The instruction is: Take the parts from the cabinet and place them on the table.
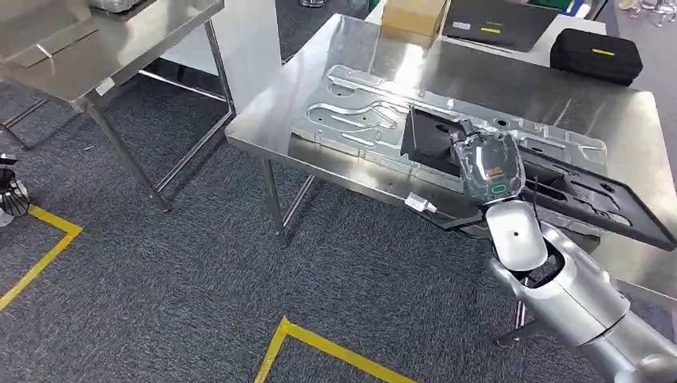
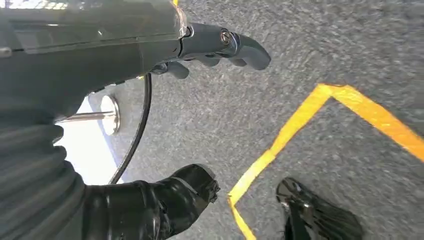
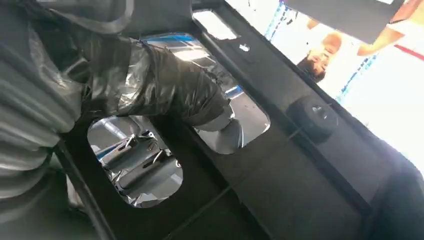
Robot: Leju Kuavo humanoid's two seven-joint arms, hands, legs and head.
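Observation:
A long black plastic part point(image 1: 607, 203) with cut-outs is held tilted over the steel table point(image 1: 495, 80), its far end above a pressed silver metal panel point(image 1: 359, 120). My right hand point(image 1: 487, 163), wrapped in clear film, grips the black part near its middle. In the right wrist view the thumb of that hand point(image 3: 165, 85) presses on the black part point(image 3: 300, 170), and shiny metal shows through its openings. My left hand point(image 2: 100, 55) hangs over the grey carpet with thumb and fingers apart, holding nothing.
A second steel table point(image 1: 120, 48) stands at the upper left, with carpet between the two. Yellow tape lines point(image 1: 319, 343) mark the floor. A cardboard box point(image 1: 411, 16), a dark flat case point(image 1: 495, 24) and a black zip case point(image 1: 597, 54) sit along the table's far edge.

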